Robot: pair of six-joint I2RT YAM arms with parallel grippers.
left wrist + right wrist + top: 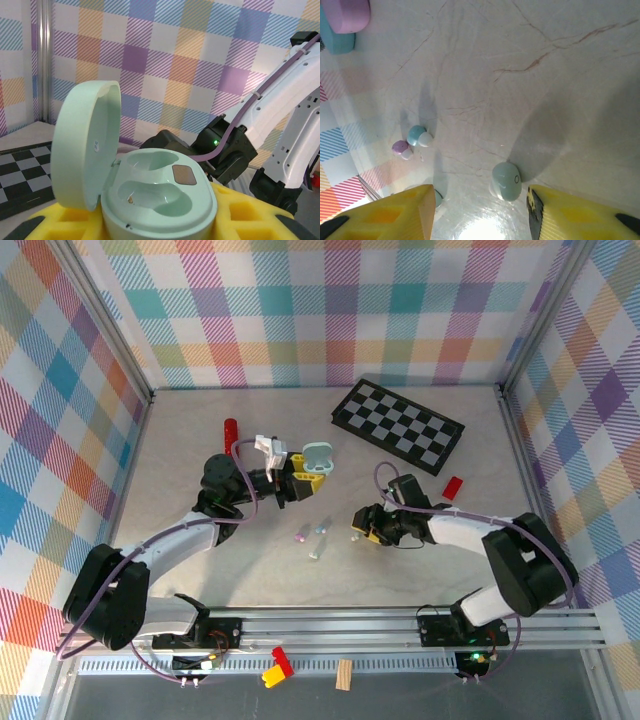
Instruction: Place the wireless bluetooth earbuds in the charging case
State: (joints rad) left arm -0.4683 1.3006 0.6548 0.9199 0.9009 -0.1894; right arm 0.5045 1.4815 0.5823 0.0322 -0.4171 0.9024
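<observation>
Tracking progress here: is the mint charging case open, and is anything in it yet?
Open, empty: mint case lid stands raised, both wells bare.

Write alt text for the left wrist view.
A mint charging case, lid open and both wells empty, sits clamped in the left arm's yellow-padded jaws. Behind it stand the right arm, part of a checkerboard and a plaid wall.

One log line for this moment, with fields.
left hand: holds open mint charging case | right hand: open, above mint earbud
</observation>
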